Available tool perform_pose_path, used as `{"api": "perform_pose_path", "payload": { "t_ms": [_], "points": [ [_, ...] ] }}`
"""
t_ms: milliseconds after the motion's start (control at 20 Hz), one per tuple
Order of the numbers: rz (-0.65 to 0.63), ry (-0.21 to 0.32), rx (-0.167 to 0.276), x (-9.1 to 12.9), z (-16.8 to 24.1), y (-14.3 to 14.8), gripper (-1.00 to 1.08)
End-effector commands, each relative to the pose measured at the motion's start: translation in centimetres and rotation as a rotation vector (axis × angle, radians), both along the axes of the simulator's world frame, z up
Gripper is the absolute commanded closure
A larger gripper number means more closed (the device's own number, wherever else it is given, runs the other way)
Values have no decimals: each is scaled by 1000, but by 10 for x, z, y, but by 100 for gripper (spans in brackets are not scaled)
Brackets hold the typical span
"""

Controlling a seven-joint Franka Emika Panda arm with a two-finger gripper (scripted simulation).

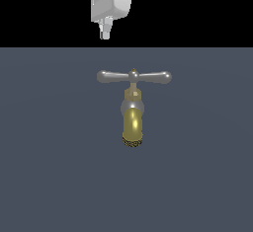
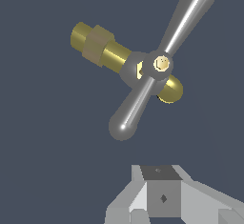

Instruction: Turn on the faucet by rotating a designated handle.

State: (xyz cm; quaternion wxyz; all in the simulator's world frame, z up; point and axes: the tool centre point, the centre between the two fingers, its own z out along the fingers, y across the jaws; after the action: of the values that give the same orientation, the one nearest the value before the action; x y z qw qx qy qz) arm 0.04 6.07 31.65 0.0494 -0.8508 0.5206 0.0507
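The white gripper [image 1: 105, 32] (jaw state I cannot tell) hovers at twelve o'clock, apart from the slim silver crossbar handle [image 1: 134, 76] of the small brass-spouted faucet [image 1: 132, 122], so this looks like the approach step, and next it probably must descend beside one bulbous end.

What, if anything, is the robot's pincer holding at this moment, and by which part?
Nothing is held. The pincer hangs above the faucet, clear of the handle, with nothing between its fingers.

Faucet [image 1: 133, 108] on slate-grey floor [image 1: 49, 176]
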Motion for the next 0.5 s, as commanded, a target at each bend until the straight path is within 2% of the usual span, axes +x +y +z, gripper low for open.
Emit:
{"api": "perform_pose_path", "payload": {
  "t_ms": [0,450],
  "points": [
    [-68,7,-15,11,-16,3,108],
    [-298,15,-80,46,-71,12,108]
  ]
}}
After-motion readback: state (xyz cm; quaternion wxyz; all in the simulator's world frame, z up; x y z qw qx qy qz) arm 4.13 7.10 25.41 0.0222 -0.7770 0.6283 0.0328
